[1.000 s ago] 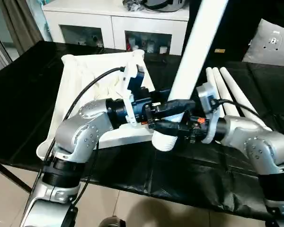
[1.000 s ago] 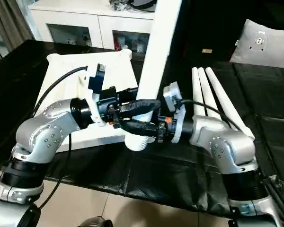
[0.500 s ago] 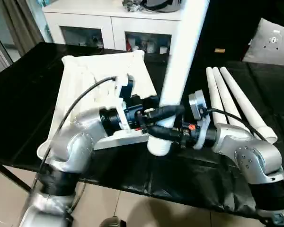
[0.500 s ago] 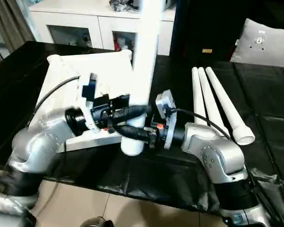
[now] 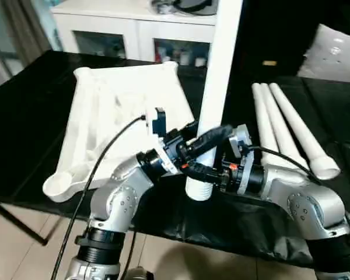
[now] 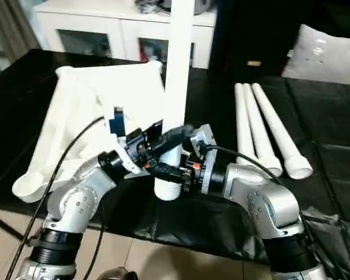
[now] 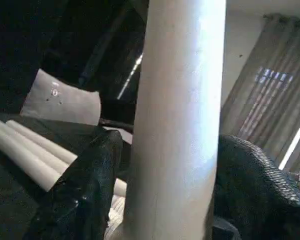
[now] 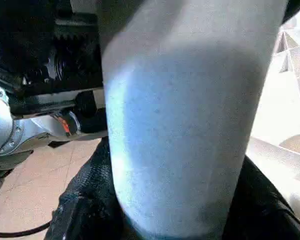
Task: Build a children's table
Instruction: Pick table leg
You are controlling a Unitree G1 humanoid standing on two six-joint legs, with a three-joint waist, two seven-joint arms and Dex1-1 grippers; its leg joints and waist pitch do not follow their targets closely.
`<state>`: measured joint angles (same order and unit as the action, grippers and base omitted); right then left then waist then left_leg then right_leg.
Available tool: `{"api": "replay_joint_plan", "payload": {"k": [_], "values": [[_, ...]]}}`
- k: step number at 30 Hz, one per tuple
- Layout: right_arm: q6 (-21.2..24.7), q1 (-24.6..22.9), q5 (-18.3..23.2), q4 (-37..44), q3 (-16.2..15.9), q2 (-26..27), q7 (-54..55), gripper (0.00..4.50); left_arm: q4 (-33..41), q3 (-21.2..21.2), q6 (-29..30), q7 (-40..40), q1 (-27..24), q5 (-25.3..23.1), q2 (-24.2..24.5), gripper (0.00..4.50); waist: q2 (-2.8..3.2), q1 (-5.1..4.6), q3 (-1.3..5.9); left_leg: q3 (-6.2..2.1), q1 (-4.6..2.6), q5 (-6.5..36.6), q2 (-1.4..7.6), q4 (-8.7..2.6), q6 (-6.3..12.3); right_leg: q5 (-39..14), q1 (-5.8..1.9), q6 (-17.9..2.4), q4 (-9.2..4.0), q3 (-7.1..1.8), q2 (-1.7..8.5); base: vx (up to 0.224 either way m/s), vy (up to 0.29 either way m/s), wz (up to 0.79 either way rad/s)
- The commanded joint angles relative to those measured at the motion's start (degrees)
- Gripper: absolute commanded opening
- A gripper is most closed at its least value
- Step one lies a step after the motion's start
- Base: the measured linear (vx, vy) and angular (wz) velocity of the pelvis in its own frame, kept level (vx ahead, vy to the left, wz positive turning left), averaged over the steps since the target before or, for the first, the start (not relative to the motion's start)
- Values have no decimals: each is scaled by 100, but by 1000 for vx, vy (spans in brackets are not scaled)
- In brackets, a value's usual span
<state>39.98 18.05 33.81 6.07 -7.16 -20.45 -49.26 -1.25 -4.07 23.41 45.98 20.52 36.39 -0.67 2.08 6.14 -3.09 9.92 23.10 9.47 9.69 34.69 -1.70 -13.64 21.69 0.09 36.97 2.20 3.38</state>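
No leg fitted yet: one leg [image 5: 219, 87] is clamped upright by both jaws; three legs [image 5: 286, 125] lie on the worktop [image 5: 35, 87] beside the upturned top [image 5: 111, 111].

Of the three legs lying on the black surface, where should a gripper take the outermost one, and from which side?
Take the outermost leg at mid-length, from above, fingers across the tube. It lies flat against its neighbours, so only its top and outer side look free. The flared end at the near edge is wider and probably harder to close on. Both grippers are shut on the upright leg.
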Motion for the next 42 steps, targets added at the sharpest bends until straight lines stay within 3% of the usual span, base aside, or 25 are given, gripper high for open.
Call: {"api": "replay_joint_plan", "payload": {"k": [1,3,6,11,13,15,16,17,18,19,22,24,27,28,29,30,31,32,35,41,42], "values": [[32,97,-49,23,30,-7,26,193,52,66,-13,-6,-15,24,28,357,-143,10,366,-114,-127,897,327,-387,94,-766,-204,-978,-541,-257,477,0,0,0],[-20,109,-56,-12,77,29,71,193,47,166,-101,-57,-22,40,-25,380,-124,25,365,-117,-131,871,334,-386,105,-697,-198,-1005,-532,-255,477,0,0,0],[-265,237,111,-253,558,486,613,193,130,731,-154,-368,59,621,-286,402,-132,21,363,-105,-132,957,329,-385,60,-752,-181,-1154,-530,-249,500,0,0,0],[-378,332,139,-331,636,623,740,193,37,1310,-352,-837,340,1011,-409,404,-124,40,369,-111,-128,882,323,-381,59,-560,-204,-1093,-506,-246,478,0,0,0],[-594,378,-91,-355,508,598,742,193,-30,1517,-379,-1020,514,1031,-323,404,-126,45,374,-117,-130,846,326,-382,63,-466,-207,-1057,-502,-244,475,0,0,0],[-948,426,-551,-447,259,571,745,193,-399,1328,-417,-1404,799,99,84,404,-122,42,374,-127,-134,845,324,-393,44,-427,-193,-974,-505,-239,454,0,0,0],[-948,426,-551,-447,259,571,745,193,-399,1328,-417,-1404,799,99,84,404,-114,41,373,-132,-155,900,317,-400,15,-497,-183,-830,-507,-246,444,0,0,0],[-1153,453,-762,-488,136,623,777,193,-642,743,-255,-1627,1040,-956,582,404,-114,41,378,-148,-140,895,320,-407,-5,-493,-205,-731,-504,-249,458,0,0,0],[-1184,459,-790,-491,116,628,779,193,-650,659,-210,-1607,1068,-1044,644,404,-88,40,385,-158,-168,917,326,-410,-30,-527,-173,-580,-492,-258,455,0,0,0],[-1253,475,-857,-500,63,643,790,193,-677,444,-129,-1612,1157,-1285,797,404,-91,40,391,-164,-164,897,330,-420,-40,-521,-181,-567,-490,-254,466,0,0,0],[-1398,478,-1004,-549,-43,688,869,193,-470,86,-40,-1353,1390,-1321,915,404,-7,63,418,-154,-169,735,340,-396,-140,49,-179,-908,-425,-244,473,0,0,0],[-1440,474,-1025,-571,-60,689,877,193,-416,27,-43,-1298,1411,-1311,926,404,-41,67,427,-145,-158,670,332,-384,-114,307,-197,-1017,-406,-240,469,0,0,0],[-1520,423,-1136,-621,-98,685,920,193,-52,-176,56,-1030,1389,-1171,947,404,-38,53,416,-137,-135,712,319,-377,-41,458,-226,-1179,-398,-234,479,0,0,0],[-1563,390,-1243,-659,-110,688,960,193,237,-288,115,-886,1353,-1071,935,404,5,46,412,-140,-139,776,319,-375,-45,352,-220,-1213,-397,-231,479,0,0,0],[-1599,388,-1311,-699,-119,683,1001,193,356,-343,109,-823,1336,-1073,935,404,-19,34,397,-130,-145,890,317,-382,-55,149,-218,-1233,-432,-235,477,0,0,0],[-1629,386,-1370,-736,-122,672,1047,193,441,-403,97,-799,1321,-1112,942,404,12,41,400,-139,-148,939,325,-382,-72,80,-221,-1237,-429,-238,483,0,0,0],[-1648,383,-1406,-755,-126,662,1076,193,492,-442,86,-792,1311,-1147,948,404,-5,25,384,-135,-142,1008,318,-390,-86,-52,-221,-1203,-447,-240,468,0,0,0],[-1662,409,-1517,-903,-73,663,1249,193,484,-597,-3,-813,1335,-1360,1007,404,21,19,377,-142,-155,1089,321,-401,-114,-250,-207,-1152,-465,-244,462,0,0,0],[-1577,406,-1542,-957,-48,657,1354,193,434,-679,-68,-801,1345,-1492,1059,404,19,8,381,-141,-169,1169,318,-409,-165,-393,-204,-1112,-481,-250,458,0,0,0],[-1641,295,-1599,-986,248,722,1739,193,-234,-252,-115,-1116,1335,-1728,1269,404,22,-5,411,-136,-165,946,301,-390,-143,83,-202,-1127,-445,-244,434,0,0,0],[-1494,288,-1596,-949,243,683,1759,193,-283,-224,-111,-1086,1307,-1728,1325,404,79,-2,414,-142,-158,936,294,-382,-166,110,-207,-1120,-433,-243,436,0,0,0]]}}
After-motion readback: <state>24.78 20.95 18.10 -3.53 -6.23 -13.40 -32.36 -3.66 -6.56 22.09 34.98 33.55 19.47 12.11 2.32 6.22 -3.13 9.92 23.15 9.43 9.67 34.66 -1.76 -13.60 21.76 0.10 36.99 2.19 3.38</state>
